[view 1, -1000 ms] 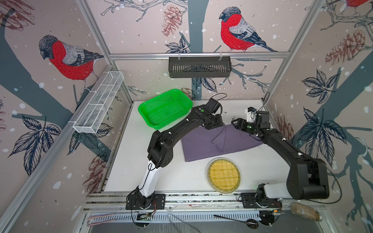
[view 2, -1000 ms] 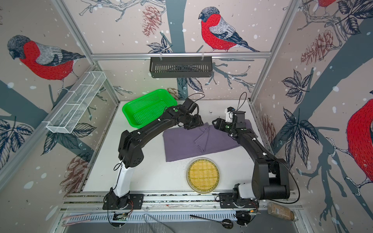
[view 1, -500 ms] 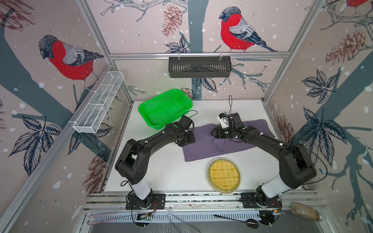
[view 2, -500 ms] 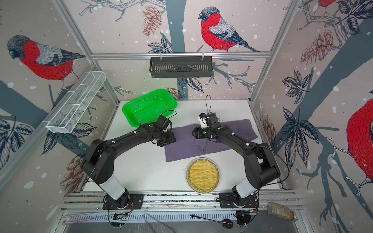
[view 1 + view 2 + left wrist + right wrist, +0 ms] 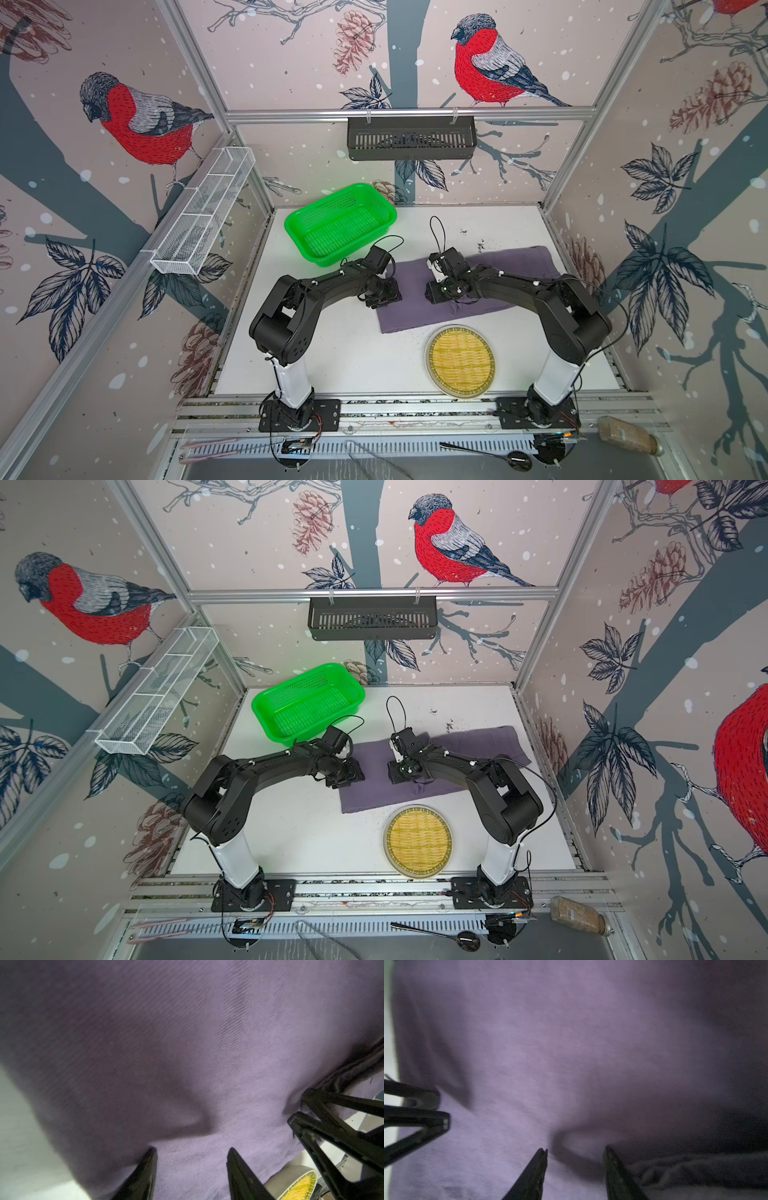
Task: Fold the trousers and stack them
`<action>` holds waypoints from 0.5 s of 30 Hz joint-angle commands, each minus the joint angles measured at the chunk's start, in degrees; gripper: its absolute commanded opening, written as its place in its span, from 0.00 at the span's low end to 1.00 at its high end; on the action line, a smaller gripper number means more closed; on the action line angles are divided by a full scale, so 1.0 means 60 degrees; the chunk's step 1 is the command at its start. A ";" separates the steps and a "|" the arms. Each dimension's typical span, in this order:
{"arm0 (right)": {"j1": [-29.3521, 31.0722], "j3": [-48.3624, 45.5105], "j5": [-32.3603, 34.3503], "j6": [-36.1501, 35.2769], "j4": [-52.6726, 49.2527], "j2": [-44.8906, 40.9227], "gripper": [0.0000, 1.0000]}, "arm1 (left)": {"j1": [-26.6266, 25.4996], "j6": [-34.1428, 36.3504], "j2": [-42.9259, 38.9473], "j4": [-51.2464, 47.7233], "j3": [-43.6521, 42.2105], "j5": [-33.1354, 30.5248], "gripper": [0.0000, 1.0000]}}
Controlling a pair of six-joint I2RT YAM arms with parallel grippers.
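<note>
Two grippers low on the trousers (image 5: 515, 261)

Facing each other, the left gripper (image 5: 383, 293) and right gripper (image 5: 437, 291) point tips-down at the cloth, jaws parted with nothing pinched (likely placed to take a fold edge). It lies on the surface (image 5: 332, 361) between green basket (image 5: 299, 224) and woven plate (image 5: 459, 360), long axis near-left to far-right; waist end unclear.

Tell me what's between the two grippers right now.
Only a bare stretch of the trousers, seen in both top views; nothing else lies between the left gripper and the right gripper.
</note>
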 commanded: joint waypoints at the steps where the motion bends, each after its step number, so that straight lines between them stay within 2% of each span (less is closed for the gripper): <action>1: 0.0033 -0.0095 0.1504 -0.0124 -0.1005 -0.0356 0.48 | 0.0051 0.0378 0.0141 0.0051 -0.0044 0.0017 0.55; 9: -0.0330 -0.0611 0.3792 0.0099 -0.2032 -0.1033 0.48 | 0.0063 0.0615 0.0404 0.0053 -0.0040 0.0136 0.55; 15: -0.0874 -0.1019 0.4831 0.0618 -0.2644 -0.1717 0.48 | 0.0062 0.0802 0.0377 -0.0058 -0.0100 0.0095 0.55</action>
